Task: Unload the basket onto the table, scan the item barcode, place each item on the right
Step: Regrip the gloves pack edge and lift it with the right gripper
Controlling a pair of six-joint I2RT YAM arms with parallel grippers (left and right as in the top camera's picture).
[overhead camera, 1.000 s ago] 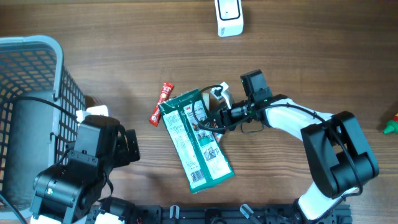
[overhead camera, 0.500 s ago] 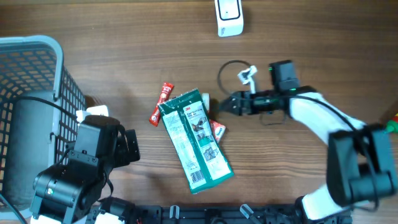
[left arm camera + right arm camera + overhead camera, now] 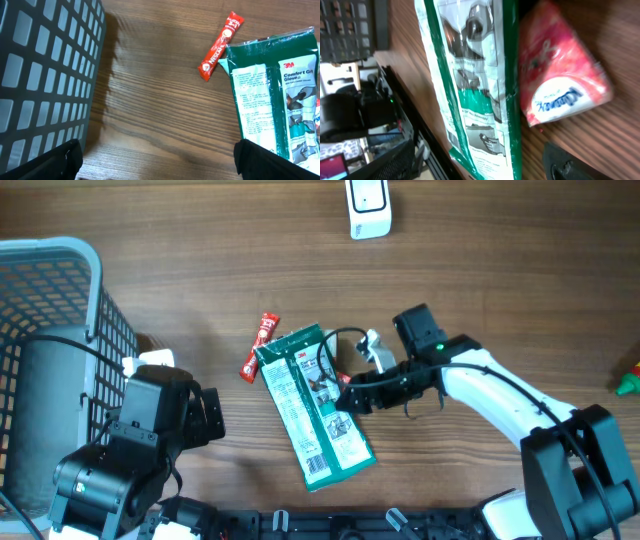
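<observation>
Overhead, right arm: the right arm (image 3: 500, 395) comes in from the near right corner, its white link stretched left and low across the brown wooden table (image 3: 500, 280), wrist turned toward the centre.
Overhead, right gripper: the right gripper (image 3: 346, 398) is right at the right edge of the green and white plastic glove package (image 3: 312, 408). From up here the dark fingers blur together, so I cannot tell how wide they are or whether they have a grip.
Overhead, item: the package lies flat mid-table, slanted, its top end far-left and its bottom end near-right.
Overhead, left arm: the black left arm (image 3: 130, 445) sits folded at the near left, beside the grey plastic mesh basket (image 3: 60, 290).
Overhead, others: a red stick sachet (image 3: 259, 346) is just left of the package top, and the white boxy scanner (image 3: 368, 208) is at the far edge, well apart.
Left wrist, tool: the left gripper (image 3: 162, 162) has its tips spread wide, with only bare wood between them.
Left wrist, sights: basket wall left, sachet and package top right.
Right wrist, sights: package face up close, with a red and white tissue packet (image 3: 560, 85) touching its edge.
Right wrist, tool: two dark fingers show in the near corners, spread wide.
</observation>
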